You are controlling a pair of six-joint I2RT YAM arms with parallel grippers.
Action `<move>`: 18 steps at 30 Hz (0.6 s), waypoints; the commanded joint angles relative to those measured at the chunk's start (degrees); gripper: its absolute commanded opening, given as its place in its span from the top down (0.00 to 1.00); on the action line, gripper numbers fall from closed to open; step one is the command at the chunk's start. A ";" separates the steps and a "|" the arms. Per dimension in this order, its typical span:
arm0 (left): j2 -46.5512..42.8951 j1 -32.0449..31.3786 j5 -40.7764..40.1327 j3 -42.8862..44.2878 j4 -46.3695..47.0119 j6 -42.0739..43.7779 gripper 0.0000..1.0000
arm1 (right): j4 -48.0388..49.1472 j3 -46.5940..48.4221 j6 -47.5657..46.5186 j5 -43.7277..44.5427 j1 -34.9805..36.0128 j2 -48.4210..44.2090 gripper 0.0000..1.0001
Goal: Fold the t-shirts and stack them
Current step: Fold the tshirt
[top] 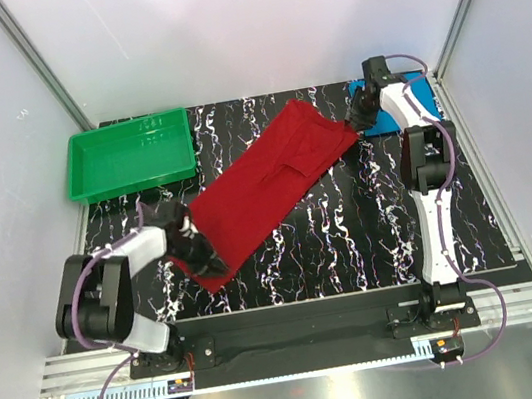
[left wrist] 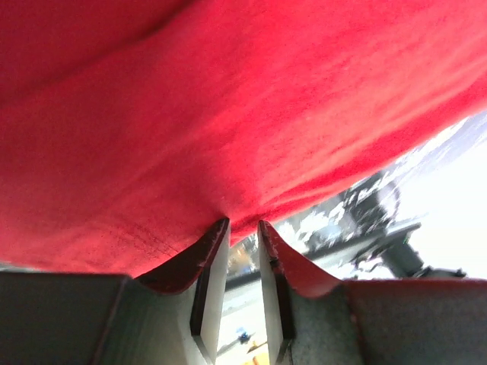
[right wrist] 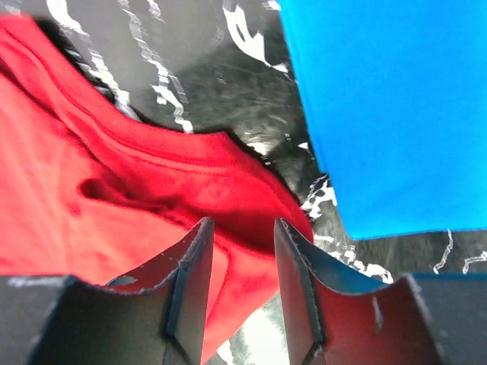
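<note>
From the top camera, the red t-shirt [top: 269, 184] lies stretched in a long diagonal band across the black marbled surface [top: 353, 236], running from near left to far right. The left hand [top: 199, 256] sits at its near-left end and the right hand [top: 357, 122] at its far-right corner. The blue t-shirt [top: 376, 126] lies folded in the far-right corner of the surface, partly hidden by the right arm. A green tray [top: 133, 187] stands at the far left, apart from the red cloth.

In the left wrist camera, the red t-shirt [left wrist: 228, 114] fills the upper part of the frame and hangs down to the tips of the left hand [left wrist: 243, 222]. The fingers [left wrist: 209, 258] stand a narrow slit apart, and the cloth puckers right at their tips (whether it is caught there I cannot tell).

In the right wrist camera, the right hand [right wrist: 243, 222] is spread, with the corner of the red t-shirt [right wrist: 114, 198] lying in and below the gap, not squeezed. The blue t-shirt [right wrist: 396, 114] lies flat just beside that corner, with a strip of surface [right wrist: 205, 68] between them.
</note>
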 commanded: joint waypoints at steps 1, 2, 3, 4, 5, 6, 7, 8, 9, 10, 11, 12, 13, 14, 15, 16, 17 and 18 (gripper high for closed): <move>-2.61 -5.31 -2.49 -4.87 1.47 -8.27 0.70 | -5.56 7.32 -1.17 1.85 0.23 -4.73 0.55; -3.24 -6.64 -2.13 -5.75 3.22 -11.07 0.70 | -6.72 8.11 -1.17 2.21 0.50 -5.08 0.54; -3.77 -8.04 -2.48 -5.59 3.42 -11.97 0.70 | -7.78 8.82 -1.17 2.38 0.59 -6.21 0.54; -4.73 -11.19 -3.00 -4.98 3.24 -12.68 0.70 | -9.27 8.65 -1.17 2.56 0.94 -7.01 0.54; -5.17 -12.79 -3.88 -4.53 2.81 -14.25 0.69 | -9.89 8.39 -1.35 2.39 1.20 -7.71 0.53; -5.79 -14.55 -3.98 -3.75 2.89 -15.22 0.68 | -10.50 7.69 -1.52 2.12 1.47 -9.03 0.53; -6.40 -18.30 -3.89 -3.39 3.06 -16.36 0.67 | -11.73 7.16 -1.87 2.73 2.34 -9.73 0.52; -6.41 -20.34 -3.54 -2.95 4.20 -18.64 0.66 | -12.00 6.46 -2.14 2.91 2.96 -11.13 0.52; -6.06 -24.98 -3.10 -1.47 5.17 -19.79 0.64 | -12.09 4.63 -2.14 3.00 3.83 -11.84 0.51; -5.53 -27.46 -2.40 -0.50 8.05 -20.93 0.60 | -11.92 3.56 -2.40 3.96 5.58 -12.55 0.48; -3.35 -29.74 -0.57 0.82 9.73 -22.77 0.57 | -11.74 2.68 -2.40 4.49 6.82 -13.34 0.47; -2.55 -33.42 0.32 3.62 11.31 -23.14 0.55 | -11.92 1.37 -2.49 6.50 7.79 -13.61 0.45; -1.67 -34.68 -0.37 5.73 11.15 -23.23 0.50 | -12.18 0.92 -1.79 7.13 8.75 -13.61 0.41; -1.66 -35.65 -1.24 7.41 10.63 -22.62 0.47 | -12.53 0.74 -1.27 7.57 10.68 -13.43 0.36; -2.53 -36.61 -2.03 9.69 10.45 -22.35 0.45 | -13.23 0.48 -0.30 9.22 11.57 -13.26 0.33; -3.85 -36.88 -3.52 10.06 11.14 -22.00 0.40 | -13.50 0.21 0.05 9.68 12.53 -13.17 0.30; -7.34 -36.97 -4.23 10.23 11.50 -22.00 0.38 | -13.59 0.13 0.15 9.94 14.02 -12.91 0.27; -9.20 -36.97 -4.94 10.15 11.68 -22.00 0.36 | -13.85 -0.05 0.49 10.99 14.91 -12.73 0.26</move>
